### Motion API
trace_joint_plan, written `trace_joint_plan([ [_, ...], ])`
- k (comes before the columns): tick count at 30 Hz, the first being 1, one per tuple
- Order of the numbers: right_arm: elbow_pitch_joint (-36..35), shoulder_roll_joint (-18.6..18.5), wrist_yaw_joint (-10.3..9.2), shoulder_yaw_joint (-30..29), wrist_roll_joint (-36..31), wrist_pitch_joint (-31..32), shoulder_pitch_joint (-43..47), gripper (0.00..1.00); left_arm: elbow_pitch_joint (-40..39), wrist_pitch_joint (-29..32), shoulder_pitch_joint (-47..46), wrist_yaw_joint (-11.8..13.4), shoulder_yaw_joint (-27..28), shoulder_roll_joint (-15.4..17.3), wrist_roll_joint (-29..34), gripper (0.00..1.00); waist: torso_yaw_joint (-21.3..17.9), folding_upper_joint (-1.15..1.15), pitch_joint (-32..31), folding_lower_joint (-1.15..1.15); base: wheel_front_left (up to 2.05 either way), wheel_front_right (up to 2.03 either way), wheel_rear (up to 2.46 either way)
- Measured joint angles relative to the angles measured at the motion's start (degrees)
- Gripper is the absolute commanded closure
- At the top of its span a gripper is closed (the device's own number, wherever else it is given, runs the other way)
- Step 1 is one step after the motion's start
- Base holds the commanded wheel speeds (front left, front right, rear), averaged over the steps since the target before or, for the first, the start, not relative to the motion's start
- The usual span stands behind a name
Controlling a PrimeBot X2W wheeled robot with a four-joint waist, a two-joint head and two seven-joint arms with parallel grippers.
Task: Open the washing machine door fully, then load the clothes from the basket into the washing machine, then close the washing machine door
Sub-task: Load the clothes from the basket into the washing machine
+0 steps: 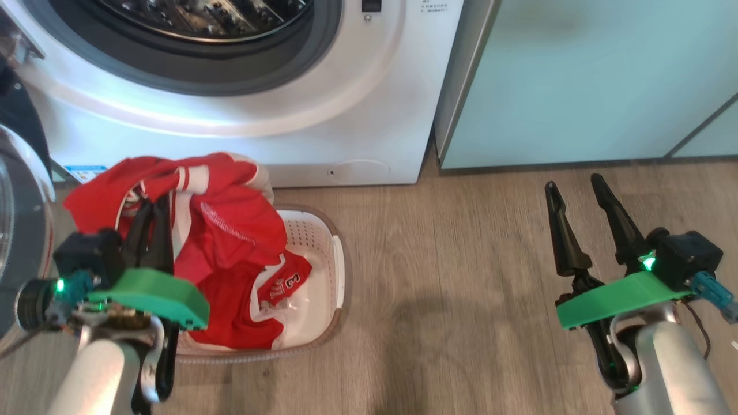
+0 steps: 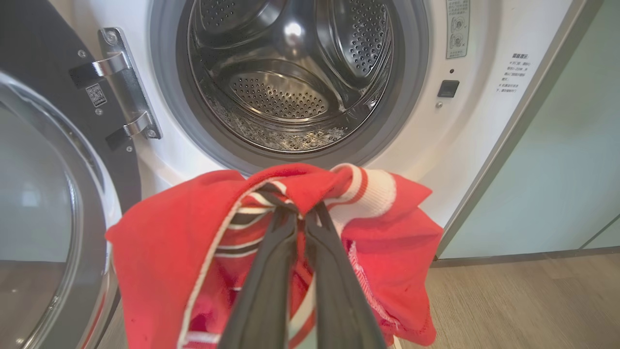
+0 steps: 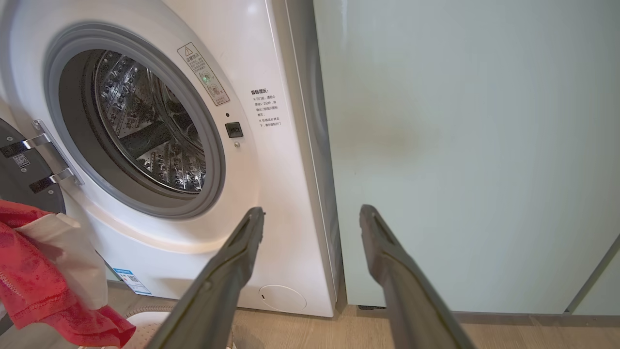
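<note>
Door's sorted: the washing machine door (image 1: 23, 202) is swung wide open on the far left, so step one looks done. Next along, the left gripper (image 2: 301, 213) has its fingers pressed together on a bunch of the clothes (image 2: 164, 252). They're lifted above the basket (image 1: 331, 248) and hang just in front of the washing machine (image 1: 357, 127), below the mouth of the drum (image 2: 290, 82). The drum looks empty, so nothing's loaded yet, and more red fabric lies in the basket. Over on the right, the right gripper (image 1: 573, 184) is spread apart, holding nothing, above the floor (image 1: 461, 259) near the mint cabinet (image 1: 576, 86). I'd say loading's barely begun, and closing the door comes last.
</note>
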Motion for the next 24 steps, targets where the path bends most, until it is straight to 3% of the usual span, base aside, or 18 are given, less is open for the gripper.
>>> trace_joint_plan([
  [9, -1.4, 0.6, 0.00, 1.0, 0.3, -0.8, -2.4, 0.00, 4.5, 3.3, -12.1, -2.6, -0.5, 1.3, -1.5, 1.00, -1.9, 0.00, 5.6, 0.01, 0.00, 0.00, 0.00],
  [18, -0.6, 0.9, 0.00, 2.4, 1.6, -2.4, -7.2, 0.00, 15.8, 8.4, -29.5, -7.2, 0.8, 3.2, -4.7, 1.00, -5.2, 0.00, 14.1, 0.02, 0.00, 0.00, 0.00],
  [24, 1.1, 1.1, 0.00, 4.3, 3.1, -3.0, -10.3, 0.00, 24.1, 15.4, -40.8, -10.1, 2.5, 6.2, -7.8, 1.00, -8.2, 0.00, 19.3, 0.02, 0.00, 0.00, 0.00],
])
